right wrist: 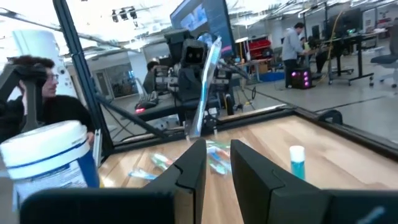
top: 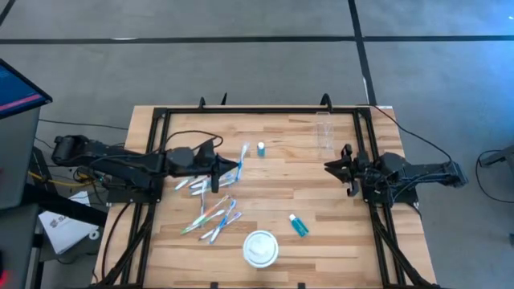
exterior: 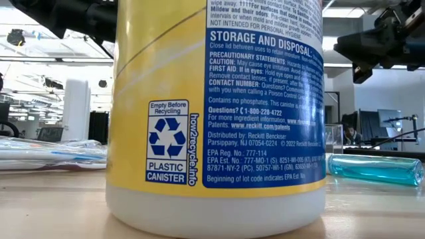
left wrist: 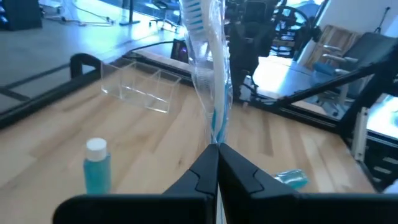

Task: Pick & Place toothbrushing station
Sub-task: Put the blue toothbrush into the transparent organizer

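Note:
My left gripper (top: 217, 172) is shut on a blue toothbrush (top: 238, 159) in a clear wrapper, above the left half of the table. More pastel toothbrushes (top: 212, 215) lie loose on the wood nearer the front. A small blue tube (top: 261, 149) stands upright on its base beyond the held brush. A second tube (top: 298, 225) lies flat. The clear divided holder rests at the far right. My right gripper (top: 344, 170) waits at the right edge, open with nothing between its fingers (right wrist: 189, 165). My left gripper pinches the toothbrush partway along its handle between its two fingers. The fingers come nearly level from the table's left. The brush rises out of the fingertips, tilted, with its bristle head (left wrist: 193, 12) uppermost, lifted clear of the table.
A white-lidded wipes canister (top: 260, 247) stands near the front edge and fills the low view (exterior: 212, 119). A black frame (top: 161, 112) runs around the tabletop. Bare wood lies in the middle between the arms. People are in the room beyond the table.

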Robot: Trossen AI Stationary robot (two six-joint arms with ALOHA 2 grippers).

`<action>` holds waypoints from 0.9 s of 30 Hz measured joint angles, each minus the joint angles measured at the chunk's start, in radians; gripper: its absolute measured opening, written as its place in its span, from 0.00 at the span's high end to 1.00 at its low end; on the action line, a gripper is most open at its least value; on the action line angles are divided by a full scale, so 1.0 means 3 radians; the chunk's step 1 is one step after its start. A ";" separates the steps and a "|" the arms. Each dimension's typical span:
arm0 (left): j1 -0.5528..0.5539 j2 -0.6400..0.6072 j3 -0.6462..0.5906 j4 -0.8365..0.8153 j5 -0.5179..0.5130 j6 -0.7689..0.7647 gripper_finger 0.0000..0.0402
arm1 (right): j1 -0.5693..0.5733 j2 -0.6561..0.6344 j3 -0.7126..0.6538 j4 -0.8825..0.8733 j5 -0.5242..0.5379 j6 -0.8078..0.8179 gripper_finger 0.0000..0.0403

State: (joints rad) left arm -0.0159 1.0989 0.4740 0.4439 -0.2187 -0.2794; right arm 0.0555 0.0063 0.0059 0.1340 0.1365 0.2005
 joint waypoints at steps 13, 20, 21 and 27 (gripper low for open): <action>0.0103 0.0464 0.0015 0.0945 0.0110 0.0158 1.00 | -0.0065 0.0721 0.0011 0.0958 -0.0015 -0.0259 0.84; 0.0102 0.0744 0.0290 0.0949 0.0114 0.0311 1.00 | -0.0065 0.1472 0.0244 0.1251 -0.0015 -0.0267 0.84; 0.0102 0.0803 0.0336 0.0950 0.0114 0.0324 1.00 | -0.0065 0.1585 0.0267 0.1271 -0.0016 -0.0267 0.84; 0.0102 0.1096 0.0564 0.0937 0.0113 0.0392 1.00 | -0.0064 0.2210 0.0507 0.1586 -0.0025 -0.0370 0.84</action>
State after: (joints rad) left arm 0.0147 1.4279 0.6432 0.7250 -0.1848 -0.1619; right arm 0.0364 0.6694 0.1581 0.6098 0.1291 0.0896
